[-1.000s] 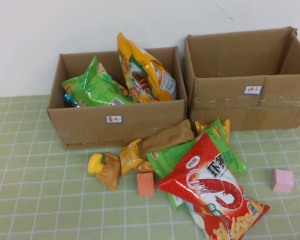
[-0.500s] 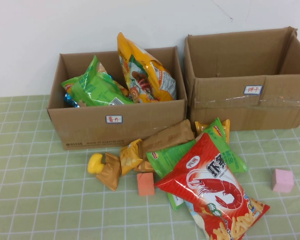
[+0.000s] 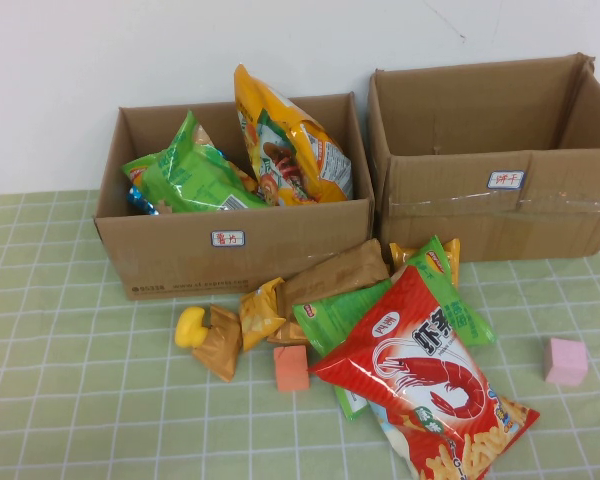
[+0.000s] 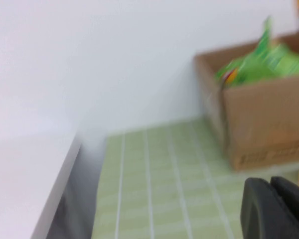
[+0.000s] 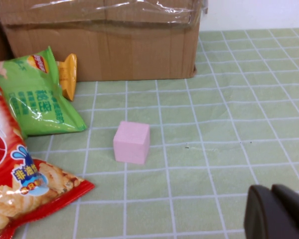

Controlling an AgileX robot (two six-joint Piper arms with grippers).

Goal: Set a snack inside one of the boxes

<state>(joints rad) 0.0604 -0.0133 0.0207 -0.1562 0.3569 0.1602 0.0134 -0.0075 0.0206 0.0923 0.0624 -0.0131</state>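
Observation:
A pile of snacks lies in front of two cardboard boxes: a big red shrimp-chip bag point(image 3: 420, 365), a green bag point(image 3: 380, 305), a brown packet point(image 3: 330, 275) and a yellow packet point(image 3: 260, 312). The left box point(image 3: 235, 250) holds a green bag point(image 3: 185, 175) and an orange bag point(image 3: 290, 140). The right box point(image 3: 500, 190) shows no contents. Neither arm shows in the high view. My left gripper point(image 4: 270, 181) is shut and empty, low over the cloth left of the left box point(image 4: 259, 124). My right gripper point(image 5: 271, 188) is shut and empty, right of the red bag point(image 5: 20, 184).
An orange cube point(image 3: 291, 368), a pink cube point(image 3: 565, 361) and a yellow toy point(image 3: 190, 327) lie on the green checked cloth. The pink cube point(image 5: 132, 142) sits between my right gripper and the green bag point(image 5: 37, 94). A white wall stands behind the boxes.

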